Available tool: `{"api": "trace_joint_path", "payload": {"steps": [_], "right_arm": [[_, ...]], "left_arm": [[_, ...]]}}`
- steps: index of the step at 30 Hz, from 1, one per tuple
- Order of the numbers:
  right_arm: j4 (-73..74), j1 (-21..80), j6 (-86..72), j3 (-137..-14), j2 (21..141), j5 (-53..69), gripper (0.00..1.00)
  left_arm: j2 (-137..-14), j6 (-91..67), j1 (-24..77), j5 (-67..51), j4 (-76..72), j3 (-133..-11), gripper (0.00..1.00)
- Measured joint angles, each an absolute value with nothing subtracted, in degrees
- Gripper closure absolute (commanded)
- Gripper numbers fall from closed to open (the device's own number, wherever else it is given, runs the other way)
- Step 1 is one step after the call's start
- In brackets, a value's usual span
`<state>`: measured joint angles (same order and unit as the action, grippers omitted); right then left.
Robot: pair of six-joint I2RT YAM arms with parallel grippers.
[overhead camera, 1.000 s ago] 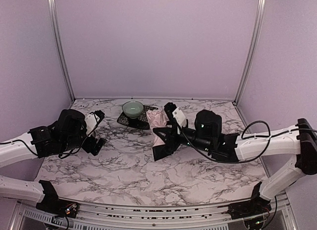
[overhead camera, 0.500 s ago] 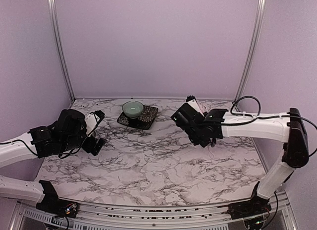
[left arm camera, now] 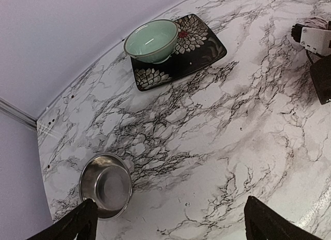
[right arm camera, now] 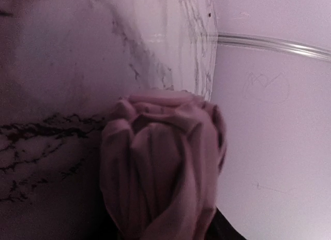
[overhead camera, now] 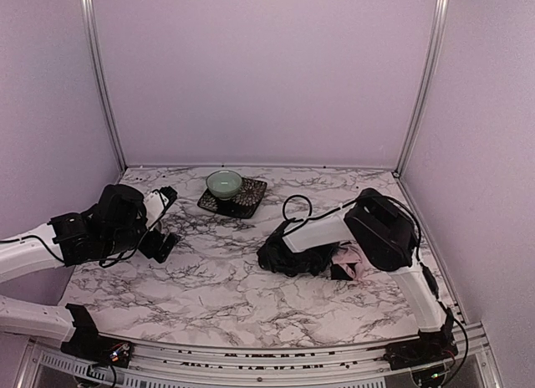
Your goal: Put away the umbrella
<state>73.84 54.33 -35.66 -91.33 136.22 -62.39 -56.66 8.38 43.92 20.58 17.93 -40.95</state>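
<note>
Pink cloth bunched over black lining marks the umbrella [overhead camera: 347, 259]; it lies collapsed in a heap on the marbled table [overhead camera: 209, 283], right of centre in the top view, and its pale folds fill the lower middle of the right wrist view. The right arm [overhead camera: 380, 229] is doubled over it, so the right gripper is buried under its own links from above and only the fingertips show in its camera; whether those jaws are open or clamped on fabric I cannot tell.

By my reading the step in hand is gathering the loose canopy into a bundle; the next move calls for a firm hold on the shaft or handle, neither of which can be made out, and then a tidy roll of the cloth.

Left of frame the left gripper [left arm camera: 173, 222] hangs above the table with its fingers spread wide, empty; it could come across to steady the bundle.

Around it: a pale green bowl [overhead camera: 224, 184] on a black floral plate [overhead camera: 249, 201] at upper centre; a steel bowl [left arm camera: 106, 185] at the lower left of the left wrist view; both well apart from the umbrella. No holder or sleeve is visible.
</note>
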Motion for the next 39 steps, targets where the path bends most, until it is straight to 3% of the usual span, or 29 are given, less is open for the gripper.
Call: {"api": "trace_joint_path", "payload": {"steps": [3, 12, 18, 23, 29, 31, 35, 39], "right_arm": [[72.5, 55.9, -31.4, -93.0, 134.5, -61.2, 0.03], [51.6, 58.3, -18.3, -94.3, 124.0, -31.6, 0.0], [43.8, 55.5, -14.7, -85.3, 112.5, -18.4, 0.17], [37.3, 42.0, -14.9, -72.3, 96.0, -12.2, 0.18], [33.2, 33.3, -15.1, -60.1, 87.9, -6.5, 0.21], [31.9, 32.4, -15.4, -55.9, 86.9, -2.8, 0.3], [30.3, 31.9, -17.2, -50.7, 86.7, 2.0, 0.62], [26.8, 31.7, -20.9, -49.2, 87.1, 4.9, 0.7]], "left_arm": [[-57.2, 8.4, 43.9, 20.4, 17.9, -40.9, 0.01], [-57.8, 8.4, 43.9, 19.8, 17.9, -40.9, 0.01], [-58.4, 8.4, 43.9, 18.9, 17.9, -40.9, 0.01], [-58.5, 8.6, 43.9, 18.1, 17.9, -40.9, 0.01], [-58.6, 9.0, 43.9, 17.8, 17.9, -40.9, 0.01], [-58.7, 9.2, 43.9, 17.5, 17.9, -40.9, 0.01], [-59.0, 9.3, 43.9, 16.8, 18.0, -40.9, 0.01], [-59.2, 9.3, 43.9, 16.4, 18.0, -40.9, 0.01]]}}
